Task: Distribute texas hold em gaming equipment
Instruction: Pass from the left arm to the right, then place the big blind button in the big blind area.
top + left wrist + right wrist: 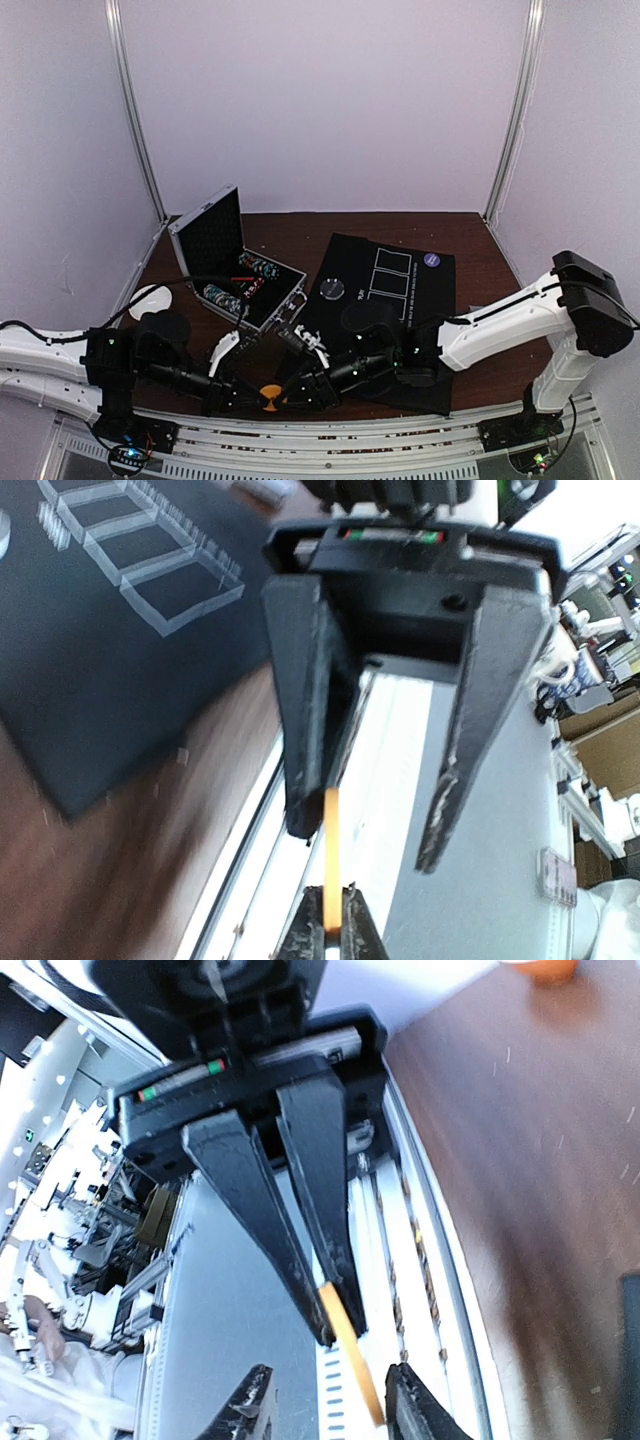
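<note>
Orange button disc (270, 394) is being held edge-on over the near edge of the table (480, 250), just in front of the black mat (400, 300). Left gripper (328, 935) is being pressed shut on the disc's rim. Right gripper (330, 1400) is being held with its fingers apart, gripping nothing; the disc's free edge is lying between them, close to one finger, and contact cannot be told. Poker chips (258, 266) are being seen in the open silver case (215, 235).
</note>
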{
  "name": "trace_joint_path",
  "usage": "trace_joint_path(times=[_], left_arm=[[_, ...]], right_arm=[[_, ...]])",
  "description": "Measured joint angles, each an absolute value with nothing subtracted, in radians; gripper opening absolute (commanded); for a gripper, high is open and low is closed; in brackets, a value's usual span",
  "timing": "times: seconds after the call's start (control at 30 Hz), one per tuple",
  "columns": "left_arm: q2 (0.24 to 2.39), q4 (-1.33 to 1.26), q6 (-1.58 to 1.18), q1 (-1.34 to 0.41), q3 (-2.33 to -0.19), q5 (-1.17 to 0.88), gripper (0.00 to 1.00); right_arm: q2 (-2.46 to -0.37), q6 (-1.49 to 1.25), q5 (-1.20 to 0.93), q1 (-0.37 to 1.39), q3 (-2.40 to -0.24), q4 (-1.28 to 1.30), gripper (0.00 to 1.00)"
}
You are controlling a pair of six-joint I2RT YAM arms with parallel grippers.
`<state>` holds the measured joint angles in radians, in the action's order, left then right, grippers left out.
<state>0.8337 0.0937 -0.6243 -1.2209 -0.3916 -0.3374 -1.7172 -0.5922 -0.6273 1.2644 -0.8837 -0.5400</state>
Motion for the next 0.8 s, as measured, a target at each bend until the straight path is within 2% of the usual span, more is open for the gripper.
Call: trace_joint_path(times=[0.07,0.17,0.3,0.5,0.53,0.57,0.6,0.63,0.7,0.8], left_arm=[[0.856,0.098,-0.607,-1.219,-0.452,-0.337,0.0],[0.879,0.097,-0.587,-1.217,-0.514,-0.338,0.0],[0.907,0.103,-0.558,-1.217,-0.554,-0.34,0.0],[0.916,0.114,-0.539,-1.218,-0.574,-0.363,0.0],[0.916,0.115,-0.538,-1.217,-0.578,-0.361,0.17],[0.917,0.117,-0.537,-1.217,-0.583,-0.36,0.5],[0.92,0.117,-0.532,-1.216,-0.59,-0.349,0.73],[0.924,0.127,-0.531,-1.216,-0.6,-0.328,0.84],[0.939,0.17,-0.532,-1.202,-0.628,-0.257,0.95],[0.985,0.267,-0.532,-1.139,-0.681,-0.155,0.98]], right_arm=[[-1.662,-0.569,-0.612,1.254,-0.869,-0.54,0.36],[-1.596,-0.529,-0.589,1.245,-0.862,-0.534,0.24],[-1.557,-0.496,-0.568,1.239,-0.858,-0.516,0.0],[-1.532,-0.454,-0.582,1.232,-0.85,-0.512,0.0],[-1.531,-0.453,-0.583,1.232,-0.85,-0.512,0.0],[-1.525,-0.453,-0.582,1.229,-0.847,-0.516,0.0],[-1.518,-0.456,-0.58,1.224,-0.842,-0.521,0.0],[-1.508,-0.468,-0.577,1.215,-0.837,-0.516,0.0],[-1.478,-0.487,-0.563,1.171,-0.817,-0.477,0.0],[-1.42,-0.519,-0.515,1.062,-0.783,-0.384,0.0]])
